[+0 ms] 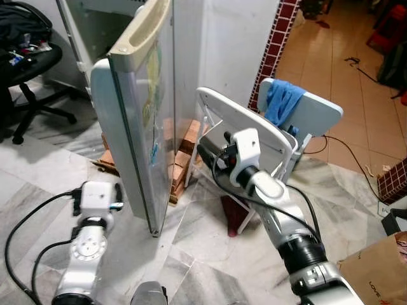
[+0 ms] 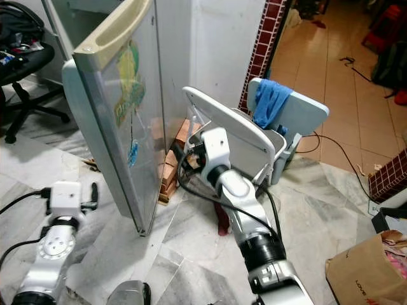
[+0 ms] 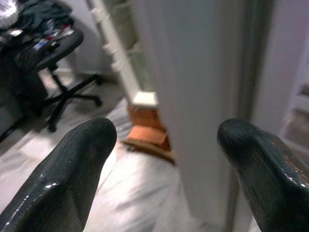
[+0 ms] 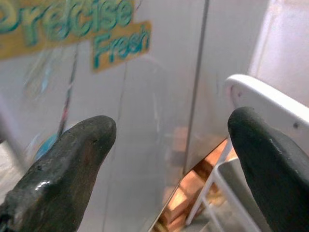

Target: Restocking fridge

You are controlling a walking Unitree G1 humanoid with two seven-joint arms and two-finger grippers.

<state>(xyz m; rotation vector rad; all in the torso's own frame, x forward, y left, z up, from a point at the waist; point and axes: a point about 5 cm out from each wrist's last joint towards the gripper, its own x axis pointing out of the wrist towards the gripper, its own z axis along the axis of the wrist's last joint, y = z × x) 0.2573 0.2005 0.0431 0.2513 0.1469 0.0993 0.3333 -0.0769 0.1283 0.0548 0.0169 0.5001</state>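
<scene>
On a marble floor, we stand before the fridge, its door swung open edge-on between our two arms. A white folding chair leans beside it. Our right gripper, fingers apart and empty, faces the door's outer face, likely to hold or push it. Our left gripper, fingers also apart, hovers near the door's inner side

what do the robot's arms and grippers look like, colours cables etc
Both arms are silver-white with rounded jointed segments. The right arm has a black band near its base and black cables looped along it; the left arm trails black cables too. Each gripper's fingers are long, glossy black, round-tipped.
</scene>
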